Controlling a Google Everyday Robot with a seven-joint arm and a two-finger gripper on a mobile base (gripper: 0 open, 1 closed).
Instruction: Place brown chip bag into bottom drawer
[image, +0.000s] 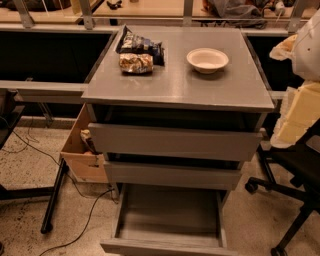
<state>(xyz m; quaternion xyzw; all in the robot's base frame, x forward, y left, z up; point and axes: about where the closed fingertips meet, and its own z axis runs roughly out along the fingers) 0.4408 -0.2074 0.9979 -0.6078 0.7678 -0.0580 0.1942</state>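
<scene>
The brown chip bag (136, 63) lies crumpled on the back left of the grey cabinet top (180, 87), just in front of a larger dark blue-black chip bag (140, 45). The bottom drawer (167, 246) is pulled out at floor level, and its grey inside shows nothing in it. My gripper (299, 112), a cream-coloured shape, hangs at the right edge of the view beside the cabinet's right side. It is far from the bag and holds nothing that I can see.
A white bowl (207, 60) sits at the back right of the cabinet top. The two upper drawers (175, 142) stand slightly out. A cardboard box (82, 150) rests on the floor at left, with cables nearby. A black office chair (292, 172) stands at right.
</scene>
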